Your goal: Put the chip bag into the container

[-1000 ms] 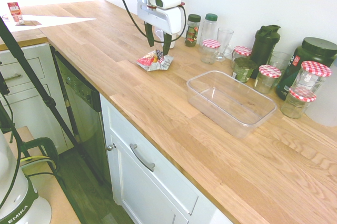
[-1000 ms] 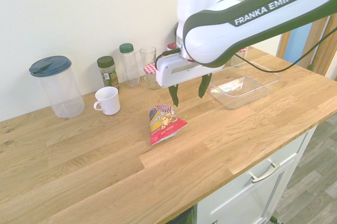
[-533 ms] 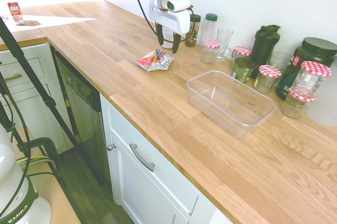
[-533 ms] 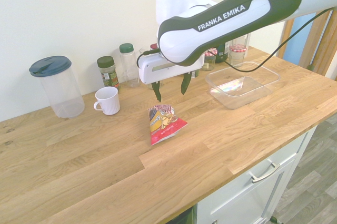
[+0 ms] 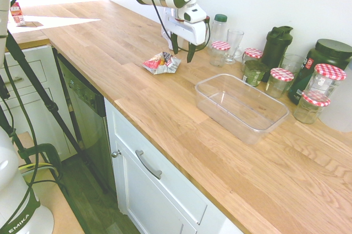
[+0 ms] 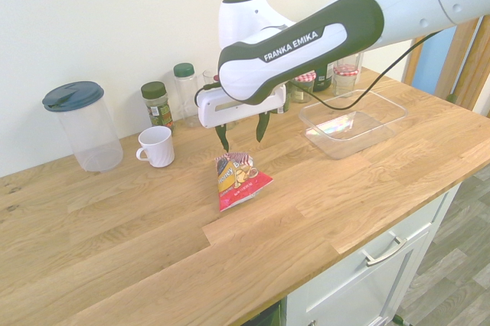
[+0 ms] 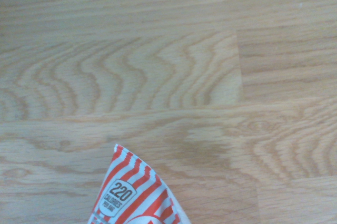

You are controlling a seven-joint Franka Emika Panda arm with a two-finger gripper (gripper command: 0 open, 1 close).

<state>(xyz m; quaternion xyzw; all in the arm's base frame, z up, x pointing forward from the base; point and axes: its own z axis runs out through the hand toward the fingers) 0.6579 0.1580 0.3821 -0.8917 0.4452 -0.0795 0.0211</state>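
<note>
gripper wide, empty | chip bag below | mug, jars near

Red-striped corner of chip bag, flat on wooden countertop

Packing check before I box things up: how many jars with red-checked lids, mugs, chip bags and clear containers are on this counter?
Jars with red-checked lids: 5
Mug: 1
Chip bag: 1
Container: 1
Total: 8
</note>
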